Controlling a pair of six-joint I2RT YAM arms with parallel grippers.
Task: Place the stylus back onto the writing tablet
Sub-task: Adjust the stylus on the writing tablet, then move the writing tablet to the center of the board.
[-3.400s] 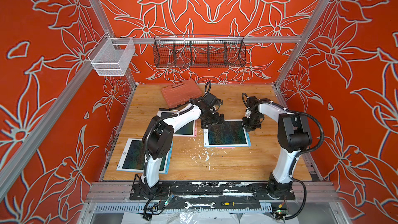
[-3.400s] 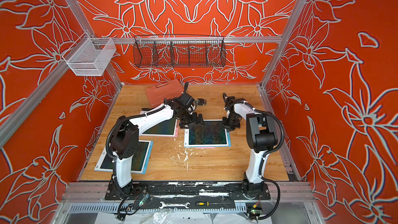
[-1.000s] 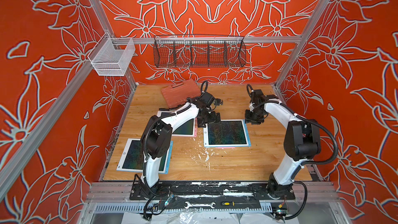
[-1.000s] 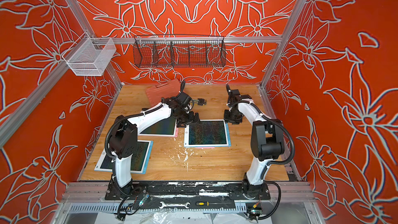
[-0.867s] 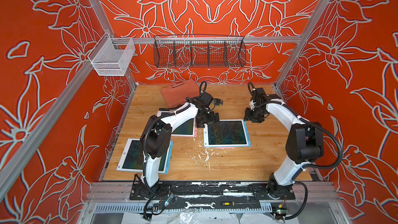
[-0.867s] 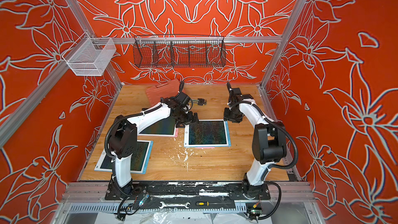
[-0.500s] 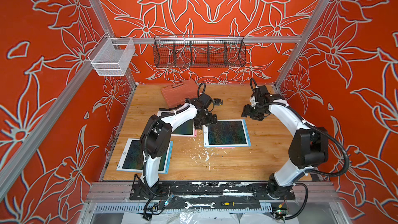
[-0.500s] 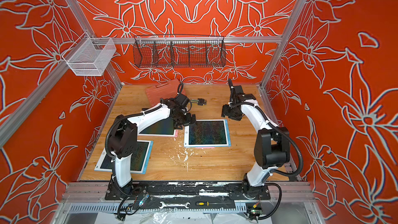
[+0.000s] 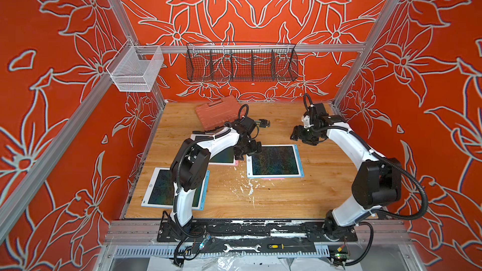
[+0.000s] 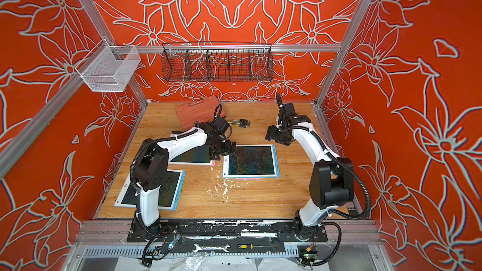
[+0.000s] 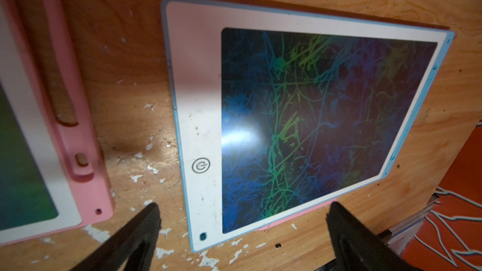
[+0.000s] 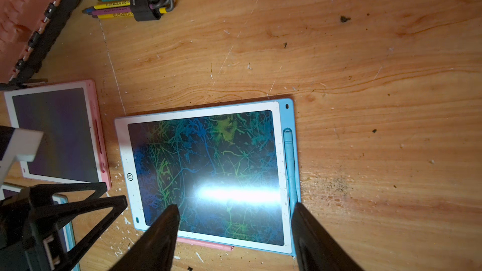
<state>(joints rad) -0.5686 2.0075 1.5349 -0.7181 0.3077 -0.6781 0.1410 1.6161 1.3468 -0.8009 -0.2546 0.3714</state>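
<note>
Both grippers are empty now. Your right gripper [image 12: 234, 205], which was down at the 3 o'clock edge of the tablet [image 12: 208, 165] a second ago, has spread its jaws and drawn back toward 1 o'clock. The blue stylus [image 12: 290, 162] lies in the side slot along that edge, touched by neither finger. Your left gripper [image 11: 243, 205] hovers with its jaws wide apart by the tablet's 10 o'clock corner. You can probably count the placement as done and clear both arms.

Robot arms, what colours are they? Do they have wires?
Both the left arm and right arm have white tubes, chunky black joints and ribbed black cables looping alongside. The left gripper and right gripper are black, with pointed fingers.
</note>
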